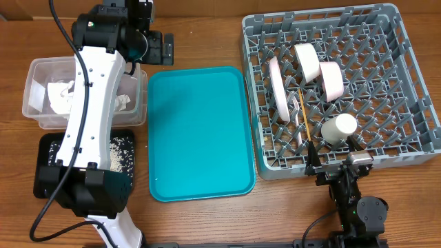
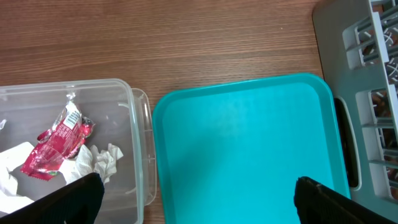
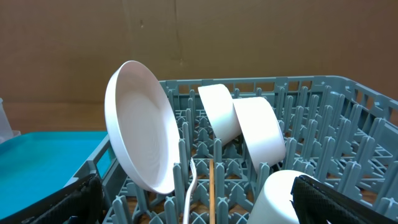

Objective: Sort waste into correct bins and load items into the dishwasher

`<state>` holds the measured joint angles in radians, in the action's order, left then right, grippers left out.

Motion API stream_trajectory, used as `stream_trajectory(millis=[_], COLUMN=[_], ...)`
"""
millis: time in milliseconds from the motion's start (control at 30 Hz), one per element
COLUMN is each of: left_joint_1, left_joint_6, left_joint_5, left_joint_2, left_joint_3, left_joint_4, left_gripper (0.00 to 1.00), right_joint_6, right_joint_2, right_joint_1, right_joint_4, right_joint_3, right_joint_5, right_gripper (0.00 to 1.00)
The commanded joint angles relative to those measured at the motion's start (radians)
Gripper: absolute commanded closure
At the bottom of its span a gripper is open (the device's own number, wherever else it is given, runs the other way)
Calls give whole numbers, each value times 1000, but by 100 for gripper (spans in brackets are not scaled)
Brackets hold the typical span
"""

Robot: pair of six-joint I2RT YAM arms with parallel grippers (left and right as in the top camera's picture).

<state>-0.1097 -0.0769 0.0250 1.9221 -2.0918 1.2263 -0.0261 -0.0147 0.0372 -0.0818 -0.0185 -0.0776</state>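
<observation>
Bright, even light; soft shadows, mild glare, all views sharp

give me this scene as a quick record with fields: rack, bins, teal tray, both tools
rack: grey dish rack holds white plate on edge, two white bowls, white cup, fork, chopstick
clear tub: red wrapper, crumpled napkins
black tray: scattered rice
teal tray: nothing on it
left tool: open, holding nothing, near clear tub and teal tray
right tool: open, holding nothing, at the rack's near edge
</observation>
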Motion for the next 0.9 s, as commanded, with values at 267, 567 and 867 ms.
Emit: stream_trajectory(millis=[267,567,867], left_joint_1=[-19,-129,-181], left_joint_6=[-16,-16,-16], left_joint_5=[-6,-6,-6], left_joint_2=[-56,-338,-617], left_joint_3=[3,3,16], left_joint_4=[0,0,0], left_gripper=[0,0,0], right_joint_6=[-4,-4,-4], right_joint_2=[12,12,12], right_joint_1=[-6,-6,-6], right_joint_4=[5,5,5], right_joint_3=[11,11,11], right_joint_5=[6,6,6], right_gripper=[0,0,0])
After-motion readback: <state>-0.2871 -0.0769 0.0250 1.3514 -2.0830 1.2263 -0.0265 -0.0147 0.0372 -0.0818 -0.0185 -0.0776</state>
